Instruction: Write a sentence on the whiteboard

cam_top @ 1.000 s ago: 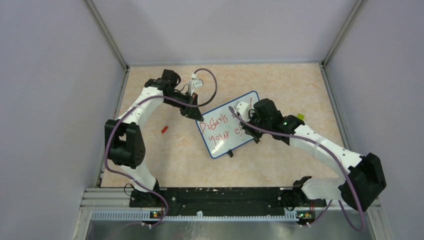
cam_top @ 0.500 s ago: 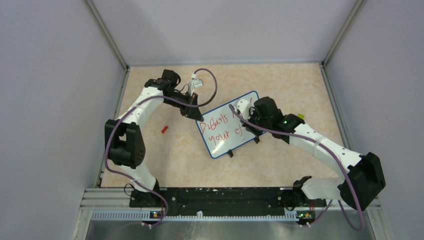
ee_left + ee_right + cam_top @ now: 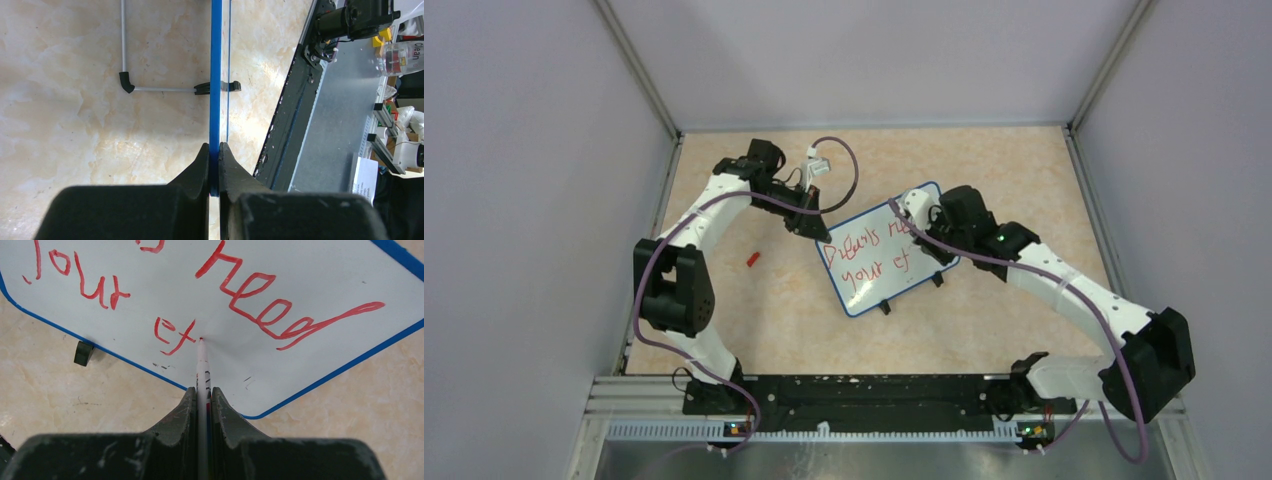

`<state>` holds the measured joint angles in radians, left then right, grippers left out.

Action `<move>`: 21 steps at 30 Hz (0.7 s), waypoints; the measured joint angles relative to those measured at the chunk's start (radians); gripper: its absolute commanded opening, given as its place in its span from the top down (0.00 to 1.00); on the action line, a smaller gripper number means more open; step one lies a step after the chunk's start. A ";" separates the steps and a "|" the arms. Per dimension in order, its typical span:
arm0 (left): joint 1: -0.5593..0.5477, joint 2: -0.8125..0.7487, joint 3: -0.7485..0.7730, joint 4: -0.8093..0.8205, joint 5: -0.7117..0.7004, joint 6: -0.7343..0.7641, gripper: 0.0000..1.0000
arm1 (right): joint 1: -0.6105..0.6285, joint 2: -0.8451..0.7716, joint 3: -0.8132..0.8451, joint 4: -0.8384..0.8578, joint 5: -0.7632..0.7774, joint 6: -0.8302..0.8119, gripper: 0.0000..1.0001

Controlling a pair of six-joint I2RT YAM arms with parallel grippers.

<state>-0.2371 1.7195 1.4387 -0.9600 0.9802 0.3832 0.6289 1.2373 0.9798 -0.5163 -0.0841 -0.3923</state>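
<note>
The whiteboard (image 3: 882,292) is seen at the centre of the top view, skewed so that its long sides run from lower left to upper right. It is a small glossy white rectangle, edged by a thin blue rim with rounded corners. Two small black feet (image 3: 885,307) are seen along its lower edge. In the right wrist view the whiteboard (image 3: 310,270) fills the upper part of the frame, and one foot (image 3: 83,352) is seen at its left edge.

The sentence (image 3: 869,255) is written in red hand lettering in two lines. In the right wrist view the sentence (image 3: 260,315) can be read as "need" above, with "your" and "ef" below.

A white marker (image 3: 202,365) is clamped between the closed jaws of the right pincer (image 3: 202,395), and its red tip is pressed to the board just right of "ef". The right pincer (image 3: 921,225) covers part of the upper line in the top view.

The blue rim at the board's left corner is pinched by the closed left pincer (image 3: 809,225); in the left wrist view the whiteboard (image 3: 215,75) is seen edge-on, running up from the left pincer (image 3: 214,150).

The board rests on a beige marbled surface (image 3: 774,310). A small red piece (image 3: 752,259) lies left of the board, well apart from it
</note>
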 measured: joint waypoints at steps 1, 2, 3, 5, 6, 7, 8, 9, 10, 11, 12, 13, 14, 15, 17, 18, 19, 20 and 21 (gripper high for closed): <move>0.000 0.000 0.000 0.000 0.000 0.000 1.00 | -0.004 0.000 0.005 0.001 0.001 0.000 1.00; 0.000 0.000 0.000 0.000 0.000 0.000 1.00 | -0.011 0.000 0.010 0.003 0.002 0.000 1.00; 0.000 0.000 0.000 0.000 0.000 0.000 1.00 | -0.017 0.000 0.012 0.009 0.004 0.000 1.00; 0.000 0.000 0.000 0.000 0.000 0.000 1.00 | -0.024 0.000 0.017 0.013 0.006 0.000 1.00; 0.000 0.000 0.000 0.000 0.000 0.000 1.00 | -0.026 0.000 0.018 0.018 0.009 0.000 1.00; 0.000 0.000 0.000 0.000 0.000 0.000 1.00 | -0.026 0.000 0.018 0.021 0.009 0.000 1.00; 0.000 0.000 0.000 0.001 0.000 0.000 1.00 | -0.026 0.001 0.018 0.022 0.009 0.000 1.00; 0.000 0.000 0.000 0.001 0.000 0.000 1.00 | -0.026 0.001 0.018 0.022 0.009 0.000 1.00; 0.000 0.000 0.000 0.001 0.000 0.000 1.00 | -0.026 0.001 0.018 0.023 0.009 0.000 1.00; 0.000 0.000 0.000 0.001 0.000 0.000 1.00 | -0.026 0.002 0.018 0.023 0.008 0.000 1.00; 0.000 0.000 0.000 0.001 0.000 0.000 1.00 | -0.026 0.002 0.018 0.023 0.007 0.000 1.00; 0.000 0.000 -0.001 0.001 0.000 0.000 1.00 | -0.026 0.003 0.018 0.023 0.005 0.000 1.00; 0.000 0.000 -0.001 0.002 0.000 0.000 1.00 | -0.026 0.005 0.018 0.023 0.002 0.000 1.00; 0.000 0.000 -0.001 0.002 0.000 0.000 1.00 | -0.026 0.006 0.018 0.023 -0.001 0.000 1.00; 0.001 0.000 -0.001 0.002 0.000 0.000 1.00 | -0.026 0.010 0.017 0.022 -0.008 0.000 1.00; 0.001 0.000 -0.001 0.002 0.000 0.000 1.00 | -0.026 0.010 0.017 0.021 -0.011 0.000 1.00; 0.001 0.000 -0.001 0.002 0.000 0.000 1.00 | -0.026 0.010 0.016 0.022 -0.014 0.000 1.00; 0.001 0.000 -0.002 0.002 0.000 0.000 1.00 | -0.026 0.010 0.015 0.022 -0.015 -0.001 1.00; 0.001 0.000 -0.002 0.003 0.000 0.000 1.00 | -0.026 0.010 0.012 0.023 -0.016 -0.001 1.00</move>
<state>-0.2363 1.7195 1.4364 -0.9573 0.9806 0.3832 0.6025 1.2469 0.9916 -0.4938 -0.0998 -0.3931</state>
